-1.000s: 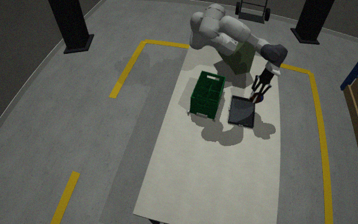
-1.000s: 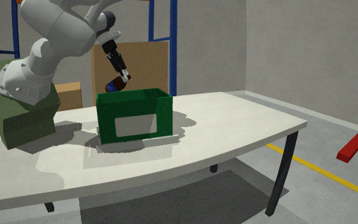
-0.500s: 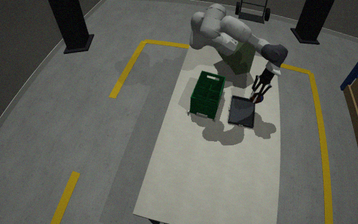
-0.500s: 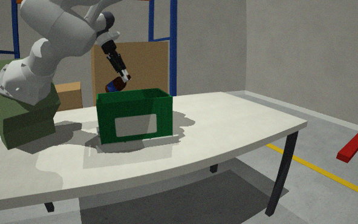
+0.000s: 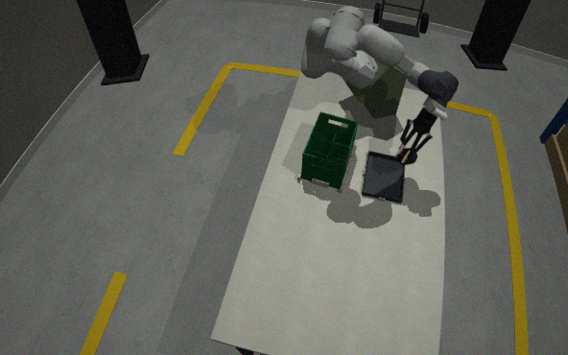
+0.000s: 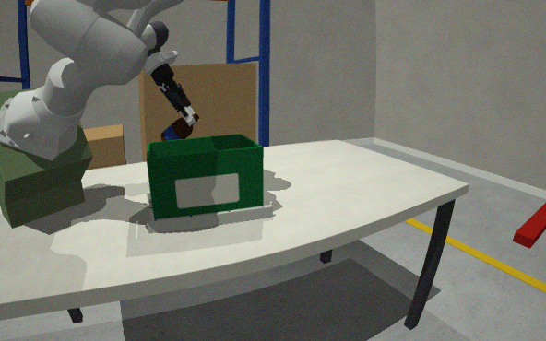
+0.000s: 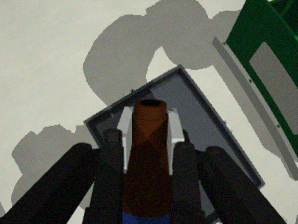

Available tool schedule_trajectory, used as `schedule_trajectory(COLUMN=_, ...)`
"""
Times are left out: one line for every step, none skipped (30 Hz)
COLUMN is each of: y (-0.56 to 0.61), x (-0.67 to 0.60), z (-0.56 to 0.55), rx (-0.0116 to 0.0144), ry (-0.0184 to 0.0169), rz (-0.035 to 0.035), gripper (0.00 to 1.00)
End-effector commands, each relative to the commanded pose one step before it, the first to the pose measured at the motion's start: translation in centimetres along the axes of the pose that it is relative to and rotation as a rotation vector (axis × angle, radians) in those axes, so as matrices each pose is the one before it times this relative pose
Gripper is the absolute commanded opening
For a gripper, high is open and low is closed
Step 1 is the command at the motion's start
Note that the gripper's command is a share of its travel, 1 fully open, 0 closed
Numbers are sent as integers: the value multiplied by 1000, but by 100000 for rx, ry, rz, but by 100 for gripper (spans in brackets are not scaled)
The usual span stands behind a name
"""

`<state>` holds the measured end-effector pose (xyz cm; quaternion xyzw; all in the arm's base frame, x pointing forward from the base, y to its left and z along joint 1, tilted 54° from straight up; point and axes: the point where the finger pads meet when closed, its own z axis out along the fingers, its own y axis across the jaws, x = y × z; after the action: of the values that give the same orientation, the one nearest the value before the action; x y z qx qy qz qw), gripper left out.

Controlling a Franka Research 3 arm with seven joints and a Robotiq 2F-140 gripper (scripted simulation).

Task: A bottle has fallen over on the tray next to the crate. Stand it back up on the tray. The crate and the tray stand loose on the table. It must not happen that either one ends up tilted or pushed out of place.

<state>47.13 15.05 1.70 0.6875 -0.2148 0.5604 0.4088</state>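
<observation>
You have one arm point(image 5: 347, 35) point(image 6: 108, 46) over one pale bench point(image 5: 336, 283) point(image 6: 350, 170), and it carries one pincer point(image 5: 407, 153) point(image 6: 190, 116) point(image 7: 150, 121). Your pincer's two pale fingertips are drawn most of the way together, closed on the neck of a bottle. You have one bottle point(image 5: 409, 156) point(image 6: 177, 129) point(image 7: 149, 185), brown with a blue band, and it is held tilted in the air, its mouth and neck between the fingertips and its wider body sloping down from them. In the exterior view you see it above the far side of the crate, with its lower end partly hidden by the crate's rim.

You have one tray point(image 5: 384, 198) point(image 7: 222, 124), dark and shallow, lying on the bench. From the top view, your bottle shows over the tray's corner nearest the pincer; it is not standing on the tray. You have one green crate point(image 5: 322, 169) point(image 6: 161, 184) point(image 7: 240, 32) beside the tray, upright, with a gap between the two. Two pale label panels can be counted on it: one on the side facing the exterior view and one on the side facing the tray. Around the bench you can count two dark pillars point(image 5: 112, 38) and one hand truck point(image 5: 400, 28).
</observation>
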Motion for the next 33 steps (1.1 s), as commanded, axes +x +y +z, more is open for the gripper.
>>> schedule_trajectory(y=-90, x=393, z=-124, rx=108, ry=3275, rz=1989, gripper=0)
schedule_trajectory(y=-1, x=-9, z=-9, rx=20, ry=635, rz=13, gripper=0)
schedule_trajectory(y=-1, x=-8, z=-9, rx=21, ry=601, rz=14, gripper=0)
schedule_trajectory(y=-1, x=-7, z=-9, rx=22, ry=563, rz=15, gripper=0)
schedule_trajectory(y=-1, x=-6, z=-9, rx=22, ry=521, rz=15, gripper=0)
schedule_trajectory(y=-1, x=-5, z=-8, rx=22, ry=476, rz=14, gripper=0)
schedule_trajectory(y=-1, x=-4, z=-8, rx=21, ry=429, rz=14, gripper=0)
schedule_trajectory(y=-1, x=-4, z=-7, rx=19, ry=380, rz=13, gripper=0)
schedule_trajectory(y=-1, x=-3, z=-6, rx=17, ry=329, rz=12, gripper=0)
schedule_trajectory(y=-1, x=-2, z=-6, rx=15, ry=279, rz=10, gripper=0)
schedule_trajectory(y=0, x=0, z=0, rx=0, ry=0, rz=0, gripper=0)
schedule_trajectory(y=0, x=0, z=0, rx=0, ry=0, rz=0, gripper=0)
schedule_trajectory(y=-1, x=-2, z=-5, rx=13, ry=229, rz=9, gripper=0)
schedule_trajectory(y=-1, x=-1, z=-4, rx=10, ry=182, rz=7, gripper=0)
schedule_trajectory(y=0, x=-1, z=-3, rx=8, ry=137, rz=5, gripper=0)
schedule_trajectory(y=0, x=-1, z=-2, rx=6, ry=97, rz=4, gripper=0)
schedule_trajectory(y=0, x=0, z=-1, rx=4, ry=62, rz=2, gripper=0)
schedule_trajectory(y=0, x=0, z=-1, rx=2, ry=33, rz=1, gripper=0)
schedule_trajectory(y=0, x=0, z=0, rx=1, ry=13, rz=1, gripper=0)
schedule_trajectory(y=0, x=0, z=0, rx=0, ry=2, rz=0, gripper=0)
schedule_trajectory(y=0, x=0, z=0, rx=0, ry=0, rz=0, gripper=0)
schedule_trajectory(y=0, x=0, z=0, rx=0, ry=0, rz=0, gripper=0)
schedule_trajectory(y=0, x=0, z=0, rx=0, ry=0, rz=0, gripper=0)
schedule_trajectory(y=0, x=0, z=0, rx=0, ry=0, rz=0, gripper=0)
schedule_trajectory(y=0, x=0, z=0, rx=0, ry=0, rz=0, gripper=0)
schedule_trajectory(y=0, x=0, z=0, rx=0, ry=0, rz=0, gripper=0)
schedule_trajectory(y=0, x=0, z=0, rx=0, ry=0, rz=0, gripper=0)
schedule_trajectory(y=0, x=0, z=0, rx=0, ry=0, rz=0, gripper=0)
schedule_trajectory(y=0, x=0, z=0, rx=0, ry=0, rz=0, gripper=0)
schedule_trajectory(y=0, x=0, z=0, rx=0, ry=0, rz=0, gripper=0)
schedule_trajectory(y=0, x=0, z=0, rx=0, ry=0, rz=0, gripper=0)
schedule_trajectory(y=0, x=0, z=0, rx=0, ry=0, rz=0, gripper=0)
schedule_trajectory(y=0, x=0, z=0, rx=0, ry=0, rz=0, gripper=0)
